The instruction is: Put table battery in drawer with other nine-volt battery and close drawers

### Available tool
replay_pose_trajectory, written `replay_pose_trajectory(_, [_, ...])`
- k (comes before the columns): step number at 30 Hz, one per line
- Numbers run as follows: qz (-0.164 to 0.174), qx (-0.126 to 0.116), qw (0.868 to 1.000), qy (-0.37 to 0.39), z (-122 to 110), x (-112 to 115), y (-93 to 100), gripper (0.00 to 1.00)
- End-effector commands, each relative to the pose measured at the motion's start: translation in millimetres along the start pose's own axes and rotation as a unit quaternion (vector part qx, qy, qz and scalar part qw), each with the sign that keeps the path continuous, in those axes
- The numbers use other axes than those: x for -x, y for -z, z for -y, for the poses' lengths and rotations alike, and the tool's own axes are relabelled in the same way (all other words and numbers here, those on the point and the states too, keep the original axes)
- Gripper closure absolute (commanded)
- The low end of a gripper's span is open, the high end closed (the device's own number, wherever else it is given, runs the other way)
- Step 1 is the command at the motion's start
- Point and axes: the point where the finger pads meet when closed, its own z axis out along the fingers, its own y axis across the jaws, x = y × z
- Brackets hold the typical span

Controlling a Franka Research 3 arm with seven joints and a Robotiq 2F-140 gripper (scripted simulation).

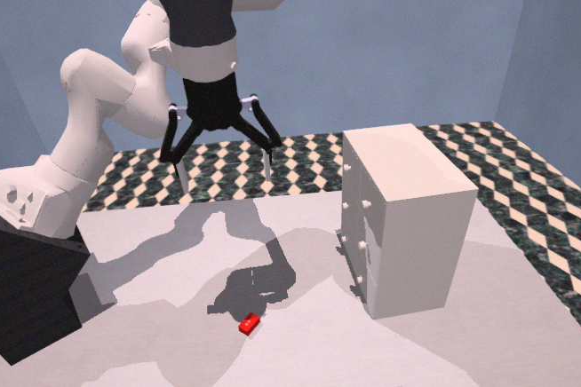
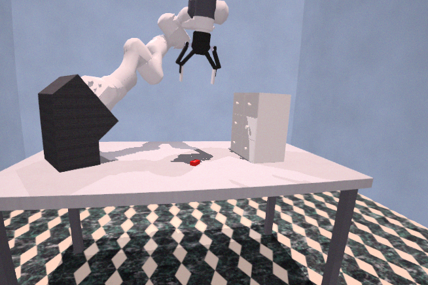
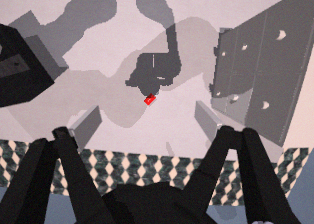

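Here, the small red box-shaped battery (image 1: pixel 249 324) (image 2: pixel 194 163) (image 3: pixel 150 99) lay flat before the pale, smooth, box-shaped chest (image 1: pixel 425 246) (image 2: pixel 271 127) (image 3: pixel 259 73), its long axis slanting to the drawer fronts. The black two-fingered claw (image 1: pixel 225 184) (image 2: pixel 197 81) (image 3: pixel 147 111) was spread, high above the chest's table.

Light: bright on the tabletop (image 1: pixel 296 355) (image 2: pixel 174 187) (image 3: pixel 179 120), source unseen
Shadows: hard-edged, dark mid-table – paler overlapping ones around
Chest (image 1: pixel 424 255) (image 2: pixel 271 127) (image 3: pixel 274 75): side shaded in the top view, one front patch lit
Walls (image 1: pixel 392 59) (image 2: pixel 265 50): soft, even blue
Grain: fine speckle
Focus: no obvious motion blur – wrist view coarser
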Motion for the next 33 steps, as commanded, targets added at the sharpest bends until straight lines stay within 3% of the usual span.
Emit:
replay_pose_trajectory(1, [0.037,0.002,0.998,-0.058,-10.5,3.0,14.7,0.00])
replay_pose_trajectory(8, [0.084,0.016,0.994,-0.070,-28.5,-2.5,39.9,0.00])
replay_pose_trajectory(33, [0.086,0.016,0.994,-0.070,-29.1,-2.8,40.7,0.00])
